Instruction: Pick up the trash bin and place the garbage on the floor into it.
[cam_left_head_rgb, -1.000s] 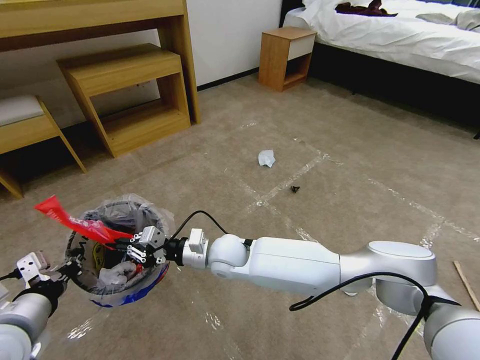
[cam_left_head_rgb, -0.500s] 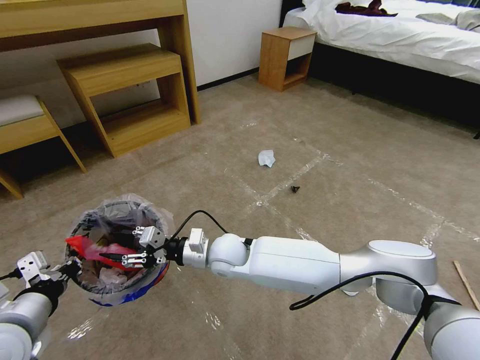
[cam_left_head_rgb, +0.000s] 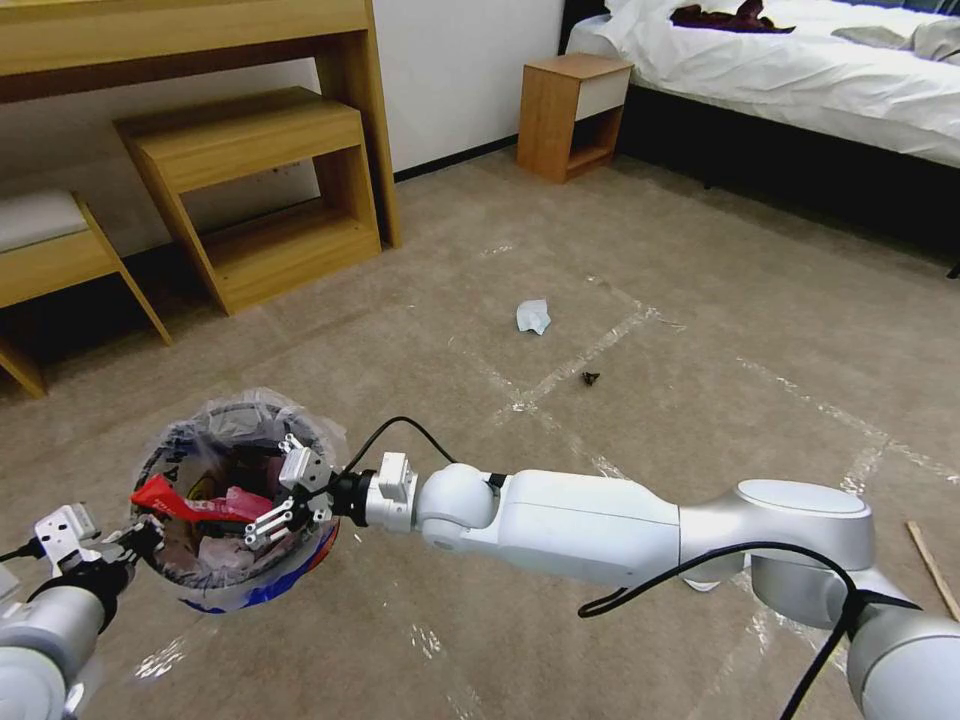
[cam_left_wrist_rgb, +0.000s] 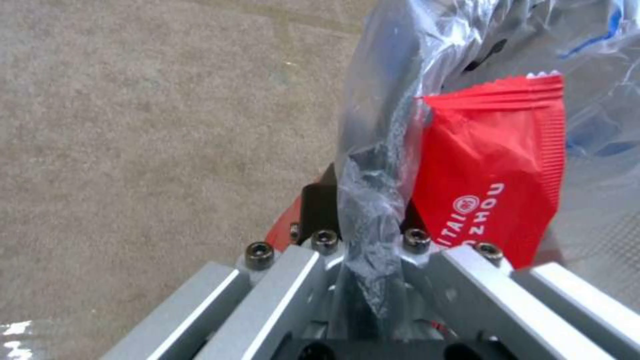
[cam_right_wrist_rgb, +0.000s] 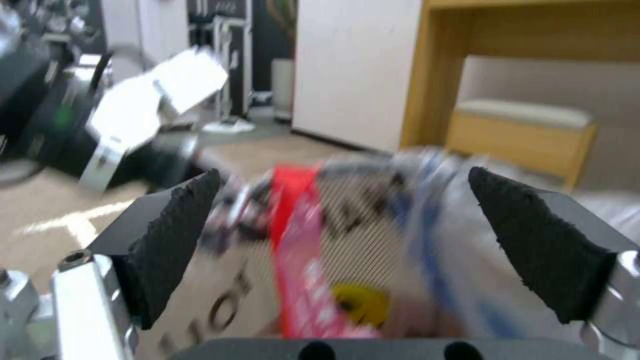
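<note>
Lying inside the trash bin (cam_left_head_rgb: 215, 500), the red wrapper (cam_left_head_rgb: 165, 497) looks light, crinkly and slippery; you'd best pinch such film by a flat edge. Your right gripper (cam_left_head_rgb: 285, 492) hangs spread wide, empty, over the bin's mouth. Your left gripper (cam_left_wrist_rgb: 370, 235) clamps the stiff rim through its crinkly liner (cam_left_wrist_rgb: 427, 60). A soft tissue wad (cam_left_head_rgb: 533, 316) lies well apart on the carpet (cam_left_head_rgb: 700, 300).

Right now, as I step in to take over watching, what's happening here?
The robot is tidying litter off the carpet. Its left claw is clamped on the plastic-lined rim of the trash bin, holding it up. The right claw is over the bin's mouth with fingers spread, and a red wrapper lies inside the bin, free of it. A white tissue wad and a small dark scrap lie on the floor farther off, and a wooden stick lies beside the right arm.
</note>
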